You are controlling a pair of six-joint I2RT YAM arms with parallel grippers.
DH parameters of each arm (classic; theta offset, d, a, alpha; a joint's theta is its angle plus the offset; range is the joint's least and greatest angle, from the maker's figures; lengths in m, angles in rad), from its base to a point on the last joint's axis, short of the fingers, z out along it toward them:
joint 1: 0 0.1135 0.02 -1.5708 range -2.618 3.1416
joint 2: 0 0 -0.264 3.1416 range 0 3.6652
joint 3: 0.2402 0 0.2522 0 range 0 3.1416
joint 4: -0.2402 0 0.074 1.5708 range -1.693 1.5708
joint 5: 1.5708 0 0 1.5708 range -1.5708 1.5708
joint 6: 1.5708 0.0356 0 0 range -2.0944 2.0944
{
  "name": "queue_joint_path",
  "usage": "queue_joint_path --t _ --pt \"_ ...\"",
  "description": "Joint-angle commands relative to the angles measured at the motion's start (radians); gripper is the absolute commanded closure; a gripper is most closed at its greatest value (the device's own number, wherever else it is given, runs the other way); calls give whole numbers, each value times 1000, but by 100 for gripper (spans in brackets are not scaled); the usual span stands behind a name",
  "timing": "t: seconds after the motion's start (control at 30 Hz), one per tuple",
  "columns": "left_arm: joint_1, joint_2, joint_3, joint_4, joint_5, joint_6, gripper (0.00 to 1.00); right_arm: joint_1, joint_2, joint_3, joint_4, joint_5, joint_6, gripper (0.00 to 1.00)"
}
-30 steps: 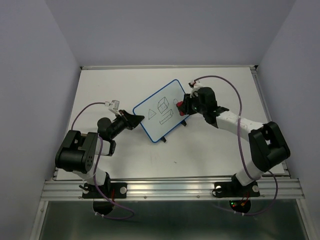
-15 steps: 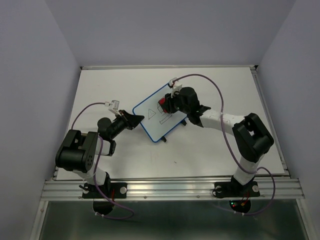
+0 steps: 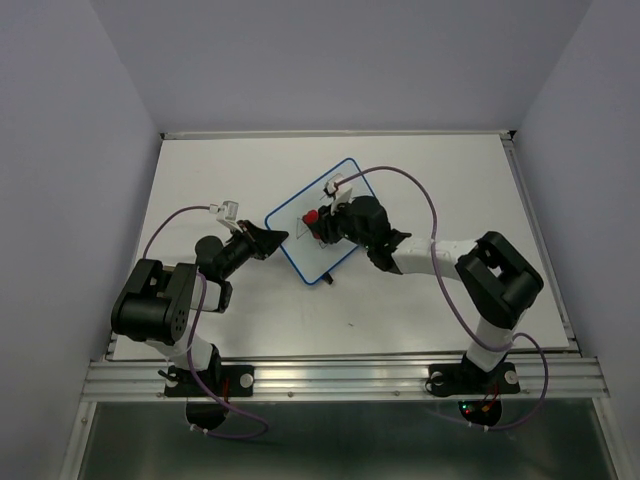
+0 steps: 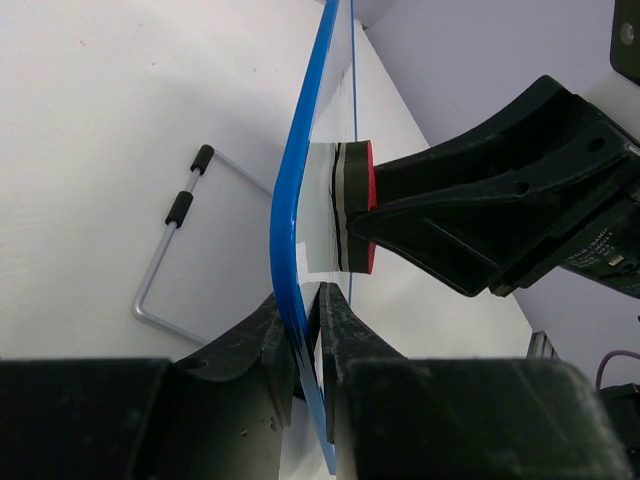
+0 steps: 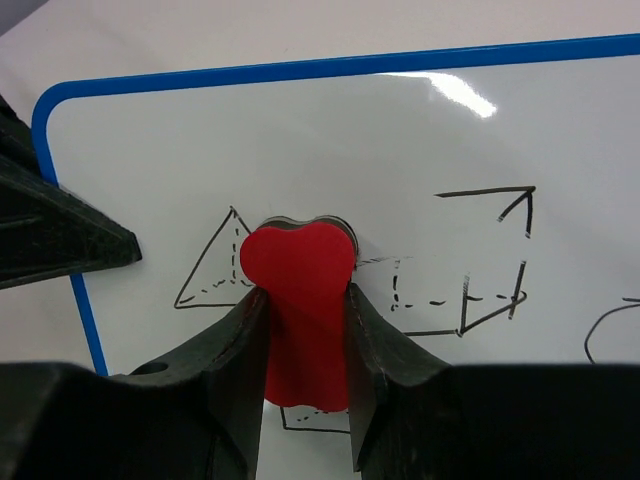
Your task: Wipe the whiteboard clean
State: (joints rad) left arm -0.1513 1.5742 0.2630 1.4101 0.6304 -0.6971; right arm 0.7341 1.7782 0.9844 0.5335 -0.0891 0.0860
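The white worktop (image 3: 450, 170) carries the whiteboard (image 3: 303, 255) near its middle, a bit to the left. The board's long side runs from near-left to far-right.

The left arm's fingers (image 4: 345, 345) are closed tight on the blue rim at the board's left edge, one finger on each side. They hold the board steady.

The right arm reaches over from the right. Its fingers (image 5: 230, 360) are closed on a red heart-shaped eraser (image 5: 300, 300). The eraser's pad is pressed flat on the board.

The eraser sits at the right corner of the drawn triangle (image 5: 215, 272). The triangle lies just left of it, toward the left arm. The drawn box (image 5: 470, 260), with some broken lines, lies to its right.

I think the next wipe must go sideways along the long side. The right arm is the one to do it.
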Motion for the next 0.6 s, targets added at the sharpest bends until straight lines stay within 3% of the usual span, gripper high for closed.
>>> queue_joint_path --t 0.0,0.2,0.37,0.57 --pt "-10 18 -33 185 -28 100 100 7 -22 -29 60 286 0 99" --pt "-10 14 -38 190 -34 103 100 -83 -33 -38 88 350 17 99" --pt "-10 14 -39 193 -38 102 100 -150 -30 -39 98 301 29 99" --pt "-10 14 -39 198 -34 102 100 -130 -10 -20 71 28 -40 99"
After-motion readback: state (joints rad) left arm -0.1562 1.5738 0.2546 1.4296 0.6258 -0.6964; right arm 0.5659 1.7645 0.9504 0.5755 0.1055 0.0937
